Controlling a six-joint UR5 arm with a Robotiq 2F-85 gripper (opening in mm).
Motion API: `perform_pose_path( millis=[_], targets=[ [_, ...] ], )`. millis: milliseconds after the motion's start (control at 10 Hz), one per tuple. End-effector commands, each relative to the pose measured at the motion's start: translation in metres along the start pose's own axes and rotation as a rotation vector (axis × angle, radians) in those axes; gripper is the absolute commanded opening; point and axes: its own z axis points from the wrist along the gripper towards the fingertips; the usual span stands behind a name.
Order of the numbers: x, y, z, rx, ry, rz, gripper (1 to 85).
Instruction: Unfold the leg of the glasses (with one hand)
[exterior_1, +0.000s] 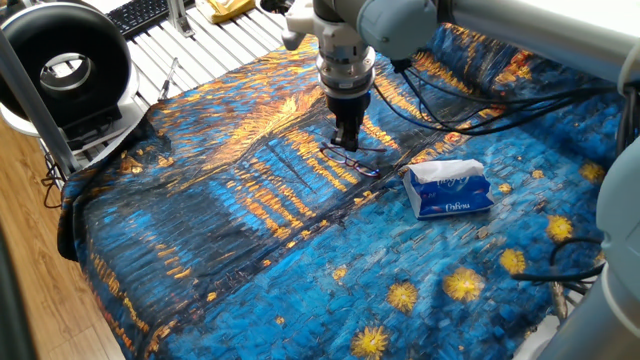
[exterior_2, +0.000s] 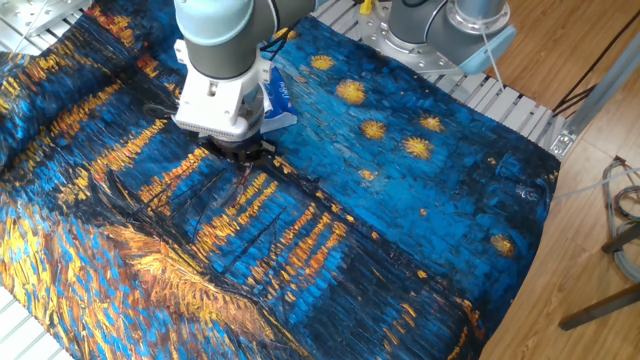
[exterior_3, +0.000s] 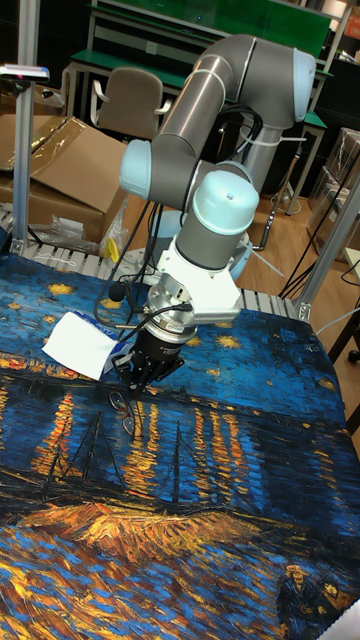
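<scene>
The glasses are small with a thin dark rim. They hang from the hand above the blue and orange painted cloth left of the tissue pack. The hand, a black gripper, points straight down onto their near end, its fingers close together on the frame. In the tall fixed view the glasses show as a thin loop right under the gripper. The wrist hides most of them in the other fixed view, where the gripper is above the cloth.
A blue-white tissue pack lies right of the glasses and also shows as the tissue pack. Black cables trail over the cloth behind it. A black ring device stands at the table's left corner. A second arm's base stands at the far edge.
</scene>
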Motion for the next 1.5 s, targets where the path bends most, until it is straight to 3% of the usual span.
perform_pose_path(
  millis=[0,600,1400],
  targets=[
    [0.002,-0.001,-0.004,0.005,0.016,0.024,1.0],
    [-0.003,-0.004,-0.025,-0.008,0.012,0.034,1.0],
    [0.003,-0.002,-0.035,-0.005,0.038,0.055,1.0]
  ],
)
